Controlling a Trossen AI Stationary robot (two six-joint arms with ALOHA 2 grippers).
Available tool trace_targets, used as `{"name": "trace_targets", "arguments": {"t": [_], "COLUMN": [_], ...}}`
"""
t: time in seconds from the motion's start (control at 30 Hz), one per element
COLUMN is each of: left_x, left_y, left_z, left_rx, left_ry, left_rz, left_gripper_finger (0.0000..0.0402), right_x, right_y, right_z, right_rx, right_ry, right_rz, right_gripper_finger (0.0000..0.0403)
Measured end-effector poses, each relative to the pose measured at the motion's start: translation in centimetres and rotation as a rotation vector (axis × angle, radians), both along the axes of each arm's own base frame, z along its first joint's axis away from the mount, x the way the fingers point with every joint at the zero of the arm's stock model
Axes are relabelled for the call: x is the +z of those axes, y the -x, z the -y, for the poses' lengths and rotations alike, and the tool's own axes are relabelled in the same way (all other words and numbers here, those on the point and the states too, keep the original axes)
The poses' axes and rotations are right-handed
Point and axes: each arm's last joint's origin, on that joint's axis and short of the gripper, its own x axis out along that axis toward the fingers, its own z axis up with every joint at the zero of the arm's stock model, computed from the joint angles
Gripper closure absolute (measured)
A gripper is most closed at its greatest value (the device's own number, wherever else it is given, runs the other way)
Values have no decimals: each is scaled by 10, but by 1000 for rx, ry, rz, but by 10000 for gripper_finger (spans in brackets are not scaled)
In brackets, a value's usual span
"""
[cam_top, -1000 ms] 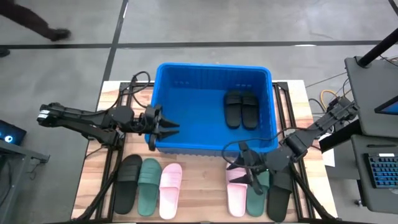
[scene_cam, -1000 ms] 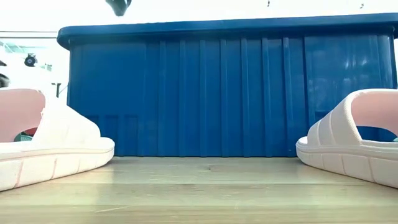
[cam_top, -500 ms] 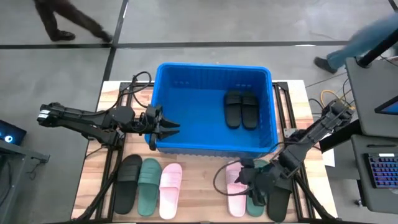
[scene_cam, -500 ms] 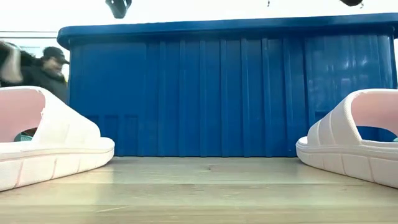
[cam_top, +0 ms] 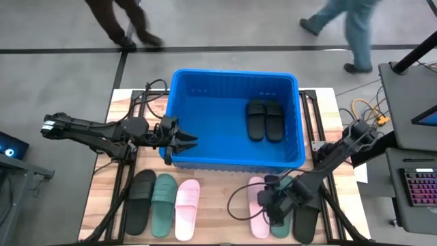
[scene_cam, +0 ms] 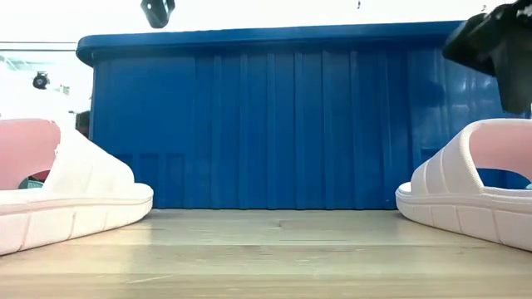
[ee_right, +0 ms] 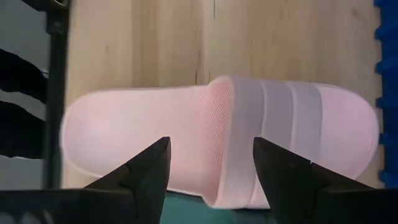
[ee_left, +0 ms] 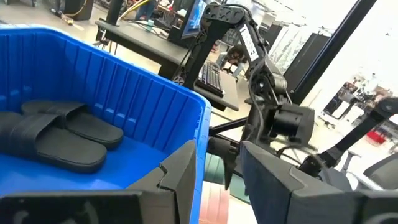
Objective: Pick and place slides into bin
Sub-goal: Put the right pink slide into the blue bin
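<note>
R pincer (cam_top: 268,203) hangs just above the pink slide (cam_top: 258,213) at the bench's near-right, fingers (ee_right: 144,168) spread wide w/ nothing between them; in the wrist view they bracket the slide around its strap, not yet touching.

Just beside that pink one sits a dark green slide (cam_top: 280,220), then a black slide (cam_top: 306,222), all packed side by side.

L pincer (cam_top: 183,142) is parked at the bin's near-left corner, only a little open, empty, over the rim.

The bin (cam_top: 181,96) is at bench centre-back w/ two black slides (cam_top: 264,119) already inside, toward its right. Three more on the near-left: black (cam_top: 140,199), green (cam_top: 164,203), pink (cam_top: 186,206).

Risks, my read:
- Neighbour is tight, so one finger could land on the green slide instead of in the gap → shoves it or grabs both.
- Rubber is soft; closing on the sole edges may buckle it and let it slip on lift. Strap grip looks safer.
- Slide hangs long, so a low carry could clip the bin's front rim.
</note>
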Motion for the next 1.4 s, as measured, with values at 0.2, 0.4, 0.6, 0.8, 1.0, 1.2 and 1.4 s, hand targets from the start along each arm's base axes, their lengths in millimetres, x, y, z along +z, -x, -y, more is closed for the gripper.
{"name": "trace_targets", "arguments": {"t": [0.2, 0.4, 0.6, 0.8, 1.0, 1.2, 1.4], "left_x": [0, 0, 0, -1, -1, -2, -3], "left_y": [0, 0, 0, 0, 0, 0, 0], "left_z": [0, 1, 1, 1, 1, 1, 1], "left_rx": [-1, -11, -13, -13, -13, -14, -16], "left_ry": [2, 2, 1, 0, 0, -1, 0], "left_rz": [-1, -2, -3, -4, -7, -11, -10], "left_gripper_finger": [291, 291, 291, 291, 291, 291, 291], "right_x": [-15, -20, -25, -27, -27, -28, -30], "right_y": [-4, -6, -5, -4, -2, 1, 2], "right_z": [-2, -2, -4, -3, 0, 2, 3], "right_rx": [-30, -44, -12, -18, -62, -131, -123], "right_ry": [117, 176, 185, 242, 268, 258, 275], "right_rz": [21, 44, 25, 39, 22, -1, -6], "right_gripper_finger": [183, 183, 183, 183, 184, 184, 193]}}
